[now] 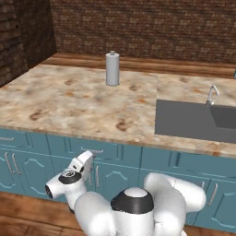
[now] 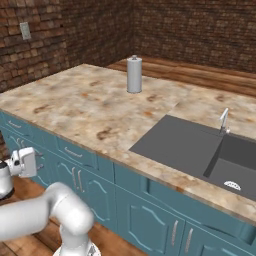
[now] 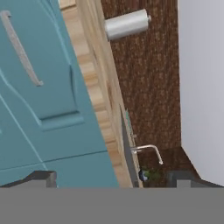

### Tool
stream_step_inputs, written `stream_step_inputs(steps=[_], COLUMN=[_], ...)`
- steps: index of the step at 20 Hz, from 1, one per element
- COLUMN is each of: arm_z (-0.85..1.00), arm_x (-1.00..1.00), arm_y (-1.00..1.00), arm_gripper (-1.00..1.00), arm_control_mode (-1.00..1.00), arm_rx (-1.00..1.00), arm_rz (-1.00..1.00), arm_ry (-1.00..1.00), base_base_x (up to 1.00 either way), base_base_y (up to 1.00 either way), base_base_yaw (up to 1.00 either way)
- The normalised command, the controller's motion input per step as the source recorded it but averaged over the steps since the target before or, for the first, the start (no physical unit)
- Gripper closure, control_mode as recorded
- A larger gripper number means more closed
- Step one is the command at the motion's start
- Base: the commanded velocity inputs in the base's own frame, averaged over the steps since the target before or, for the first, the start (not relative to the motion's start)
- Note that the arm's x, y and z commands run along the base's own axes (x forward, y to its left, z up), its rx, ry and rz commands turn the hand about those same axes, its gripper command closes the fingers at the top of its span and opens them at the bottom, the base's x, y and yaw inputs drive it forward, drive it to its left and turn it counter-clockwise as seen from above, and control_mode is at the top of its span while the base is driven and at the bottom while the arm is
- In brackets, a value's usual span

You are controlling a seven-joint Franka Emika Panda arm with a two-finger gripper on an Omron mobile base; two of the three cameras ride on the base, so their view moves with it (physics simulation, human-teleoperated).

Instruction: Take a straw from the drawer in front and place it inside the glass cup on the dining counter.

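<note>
My gripper (image 1: pixel 86 159) hangs low in front of the teal cabinets, just below the counter edge, and also shows at the left edge of the right base view (image 2: pixel 31 163). Its dark fingertips (image 3: pixel 42 178) stand wide apart in the hand view, open with nothing between them. The drawer (image 1: pixel 110 153) is a teal panelled front with a silver bar handle, and it is closed right ahead of the hand. Seen from the hand, the drawer (image 3: pixel 48 83) appears rolled sideways. The straw is hidden. The glass cup and the dining counter are out of view.
A stone counter (image 1: pixel 69 99) with a grey sink (image 1: pixel 189 120) and a tap (image 1: pixel 211 94) tops the teal cabinets. A tall grey-white cylinder with a knob top (image 1: pixel 112 68) stands at its back. Brick walls close the far side.
</note>
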Motion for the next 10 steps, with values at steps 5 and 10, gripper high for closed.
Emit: stream_step_inputs(steps=[5,10], arm_z=[-0.29,-0.35], arm_x=[0.48,0.58], arm_y=[0.04,0.01], arm_gripper=[-1.0,-1.0], arm_control_mode=[-1.0,-1.0], arm_rx=[-0.13,-0.11], arm_rz=[0.0,0.0], arm_ry=[-0.03,0.0], base_base_x=[0.0,0.0], base_base_y=[0.0,0.0], base_base_yaw=[0.0,0.0])
